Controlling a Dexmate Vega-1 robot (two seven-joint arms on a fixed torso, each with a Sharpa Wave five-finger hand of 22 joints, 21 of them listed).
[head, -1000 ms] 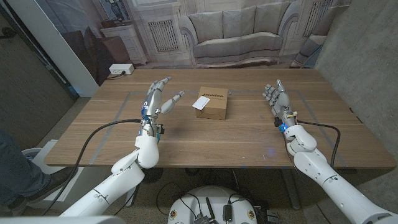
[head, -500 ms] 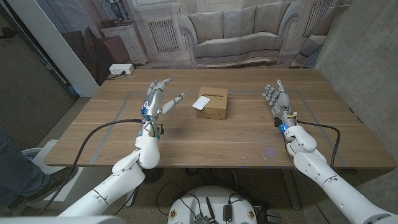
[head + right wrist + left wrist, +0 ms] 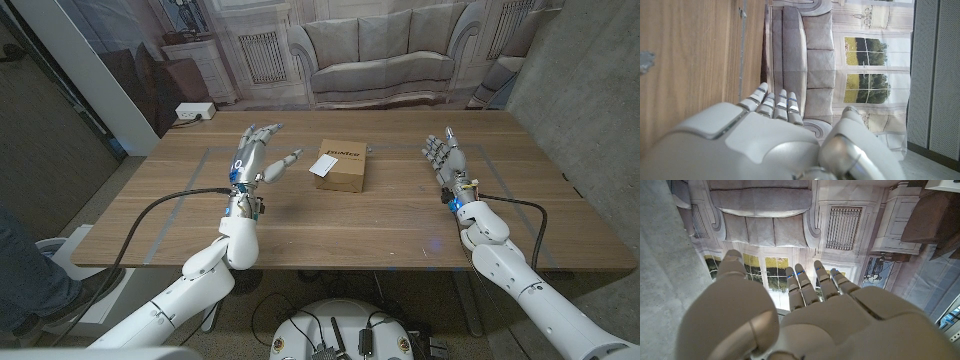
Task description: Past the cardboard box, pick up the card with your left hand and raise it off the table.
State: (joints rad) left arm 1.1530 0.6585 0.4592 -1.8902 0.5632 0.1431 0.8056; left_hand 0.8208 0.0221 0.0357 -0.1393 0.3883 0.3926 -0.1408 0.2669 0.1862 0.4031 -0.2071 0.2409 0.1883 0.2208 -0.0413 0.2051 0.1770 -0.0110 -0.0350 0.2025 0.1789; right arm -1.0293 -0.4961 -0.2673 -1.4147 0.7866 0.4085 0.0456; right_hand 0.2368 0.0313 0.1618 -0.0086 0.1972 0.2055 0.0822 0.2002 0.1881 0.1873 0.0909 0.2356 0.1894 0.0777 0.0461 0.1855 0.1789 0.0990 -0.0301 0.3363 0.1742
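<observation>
On the wooden tabletop (image 3: 330,225), a cardboard box (image 3: 342,167) sat mid-table, left hand (image 3: 254,156) raised beside it with fingers spread and empty, right hand (image 3: 443,157) open well apart, white card (image 3: 323,164) lying on the box's left edge.

Card (image 3: 323,164) on cardboard box's (image 3: 343,170) left edge

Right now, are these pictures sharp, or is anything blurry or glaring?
Head view: evenly lit and sharp, box and card crisp, soft shadows. Left wrist view: left hand close and soft, backdrop sharper. Right wrist view: right hand blurred, table clear.
</observation>
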